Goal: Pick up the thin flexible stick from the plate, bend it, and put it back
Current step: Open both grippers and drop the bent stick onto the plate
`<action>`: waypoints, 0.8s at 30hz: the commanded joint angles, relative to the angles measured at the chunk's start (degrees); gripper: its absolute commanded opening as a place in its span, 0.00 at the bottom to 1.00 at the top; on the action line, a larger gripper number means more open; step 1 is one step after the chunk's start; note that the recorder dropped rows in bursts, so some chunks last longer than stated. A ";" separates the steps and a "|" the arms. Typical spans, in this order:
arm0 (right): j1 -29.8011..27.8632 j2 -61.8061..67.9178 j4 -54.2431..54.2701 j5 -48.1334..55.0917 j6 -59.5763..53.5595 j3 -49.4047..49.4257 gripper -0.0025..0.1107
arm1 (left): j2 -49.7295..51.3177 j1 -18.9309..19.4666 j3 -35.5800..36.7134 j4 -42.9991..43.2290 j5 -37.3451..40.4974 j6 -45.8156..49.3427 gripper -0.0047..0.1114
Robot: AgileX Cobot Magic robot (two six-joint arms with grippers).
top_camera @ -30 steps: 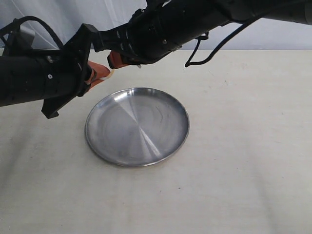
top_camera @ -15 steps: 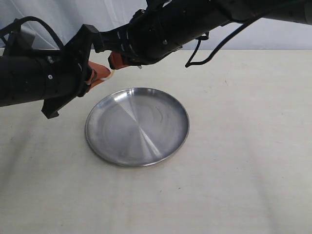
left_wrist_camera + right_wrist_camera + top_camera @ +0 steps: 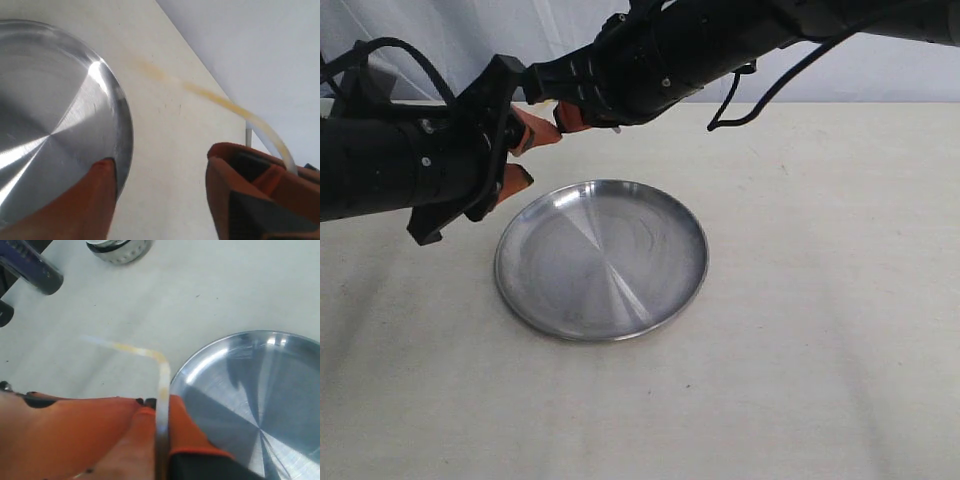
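Two grippers are hovering just beside the plate (image 3: 620, 285), and only one is holding the thin flexible stick (image 3: 163, 374).
Left gripper (image 3: 542, 155) is standing open, orange fingers spread and gripping nothing. The thin flexible stick is hanging in the air just off the plate's rim, kinked into an elbow. The right gripper (image 3: 161, 410) is pinching one end of it tightly. The bend is looking done, so the return step is probably beginning, calling for carrying it over the plate and lowering before release. Its free end is blurring out in both wrist views, and the exterior view is barely showing it.
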 commanded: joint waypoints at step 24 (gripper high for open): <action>-1.38 2.75 -19.08 8.41 15.00 -0.09 0.02 | -1.91 -0.61 -0.37 0.28 -24.58 1.03 0.50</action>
